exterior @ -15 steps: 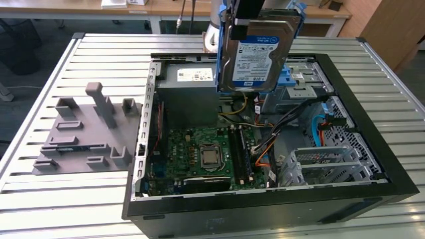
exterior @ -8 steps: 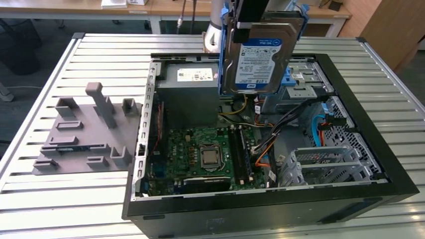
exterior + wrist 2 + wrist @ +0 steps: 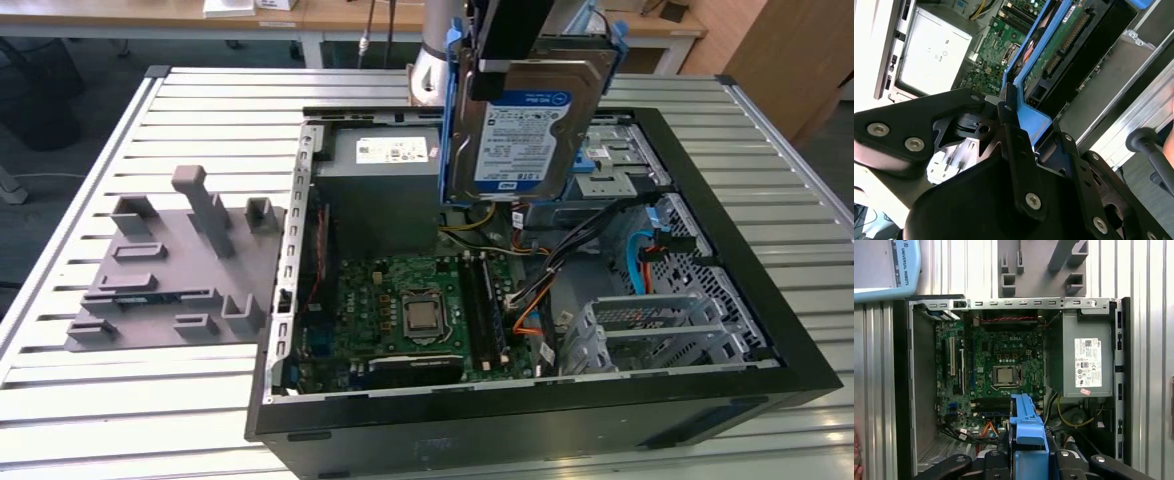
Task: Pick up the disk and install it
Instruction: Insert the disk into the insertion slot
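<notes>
Claw (image 3: 531,62) first: closed tight on the disk (image 3: 518,135) by its blue rails (image 3: 610,62), held upright over the 12 o'clock end of the case (image 3: 534,430), so probably best kept square to the bay (image 3: 627,150) and clear of the cables (image 3: 587,235) at its 5 o'clock.

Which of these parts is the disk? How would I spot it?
Find the open computer case on the slatted table. Hanging upright above it, clamped in the gripper, is the disk: a silver slab with a white-and-blue label and blue side rails, unlike the grey box with a small white sticker.
</notes>
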